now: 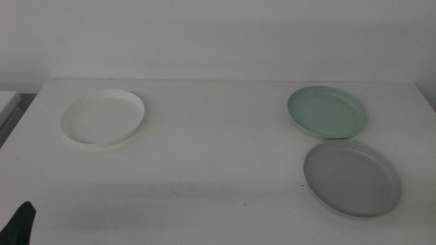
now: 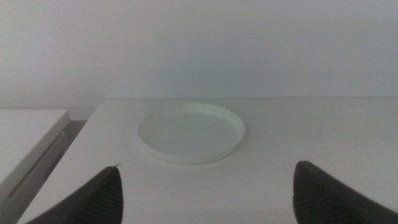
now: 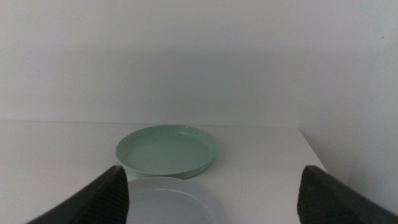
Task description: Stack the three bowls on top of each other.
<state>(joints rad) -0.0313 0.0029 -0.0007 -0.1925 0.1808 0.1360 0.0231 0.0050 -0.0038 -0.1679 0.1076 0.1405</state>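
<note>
The white bowl (image 1: 103, 117) sits alone at the table's left; the left wrist view shows it (image 2: 191, 132) ahead of my open, empty left gripper (image 2: 208, 196). That gripper shows only as a dark tip (image 1: 20, 223) at the bottom left of the middle view. The mint green bowl (image 1: 327, 111) sits at the right, with the light grey bowl (image 1: 351, 177) just in front of it, touching it. The right wrist view shows the green bowl (image 3: 166, 151) and the grey bowl's rim (image 3: 168, 202) between my right gripper's (image 3: 214, 199) wide-open jaws. The right gripper is out of the middle view.
The white table (image 1: 218, 170) meets a plain white wall at the back. A lower white surface (image 2: 25, 134) stands beside the table's left edge. The table's right edge (image 3: 311, 152) runs close to the green bowl.
</note>
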